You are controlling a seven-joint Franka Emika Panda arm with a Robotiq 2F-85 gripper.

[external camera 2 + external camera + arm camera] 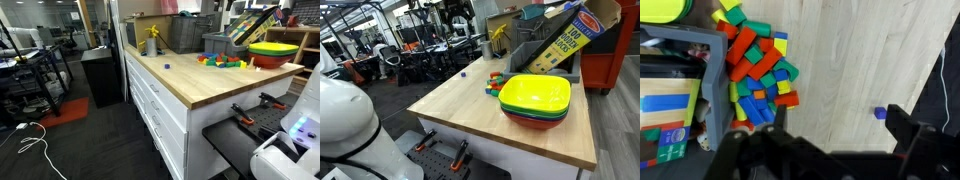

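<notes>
In the wrist view my gripper (820, 140) is open and empty, high above a light wooden tabletop (860, 50). A pile of coloured wooden blocks (755, 65) lies to the left of the fingers. A single small blue block (879, 113) lies alone just inside the right finger. In both exterior views the pile (496, 83) (222, 61) and the lone blue block (461, 73) (167, 66) lie on the table; the gripper itself is near the top of the frame there.
A stack of bowls, yellow on top (535, 100) (272, 52), stands next to the pile. A wood-blocks box (560, 40) (665, 110) leans in a grey bin behind. A yellow object (152, 40) stands at the table's far end. The table (190, 85) has drawers.
</notes>
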